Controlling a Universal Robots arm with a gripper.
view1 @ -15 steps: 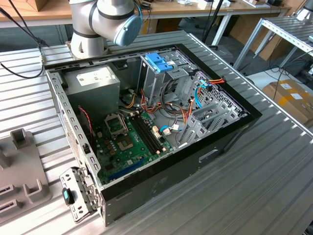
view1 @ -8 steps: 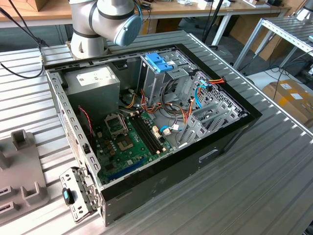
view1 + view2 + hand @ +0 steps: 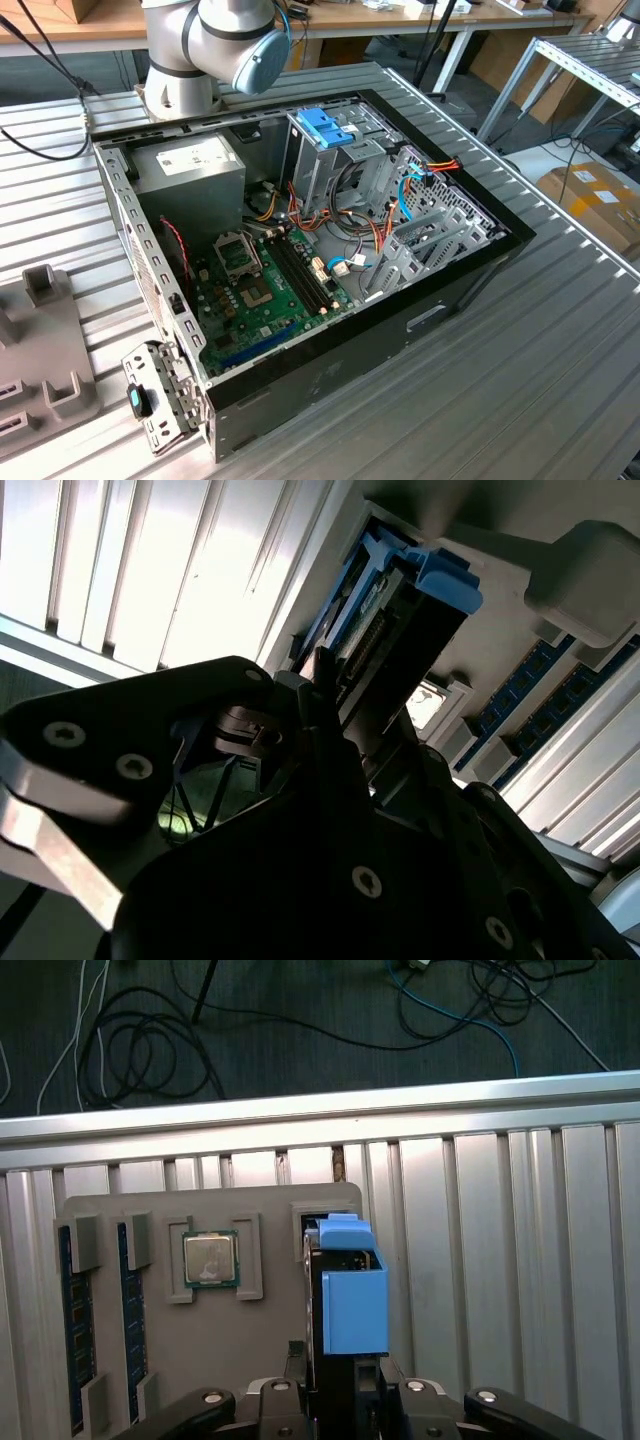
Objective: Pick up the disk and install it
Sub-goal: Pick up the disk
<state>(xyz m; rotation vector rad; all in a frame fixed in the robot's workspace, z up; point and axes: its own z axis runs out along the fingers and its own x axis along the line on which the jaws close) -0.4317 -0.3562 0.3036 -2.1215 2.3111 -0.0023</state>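
The disk (image 3: 354, 1305) stands on edge between my gripper's fingers, its light-blue carrier rail facing the first wrist view. My gripper (image 3: 346, 1392) is shut on the disk's upper part, one dark finger (image 3: 283, 1390) on each flat side. In the second wrist view the disk (image 3: 395, 620) runs away from the fingers (image 3: 318, 695), blue rail at its far end. It stands in its slot in the grey fixture tray (image 3: 270, 1340). The open computer case (image 3: 470, 270) lies on the table in the exterior view, with a tall metal drive cage (image 3: 320, 165) topped by a blue latch.
The fixture tray also holds a processor (image 3: 210, 1259) and memory sticks (image 3: 68, 1330). It sits on a ribbed metal table (image 3: 500, 1260) whose edge runs just beyond, with cables on the floor. Inside the case are a motherboard (image 3: 255, 290), power supply (image 3: 190, 170) and loose wires.
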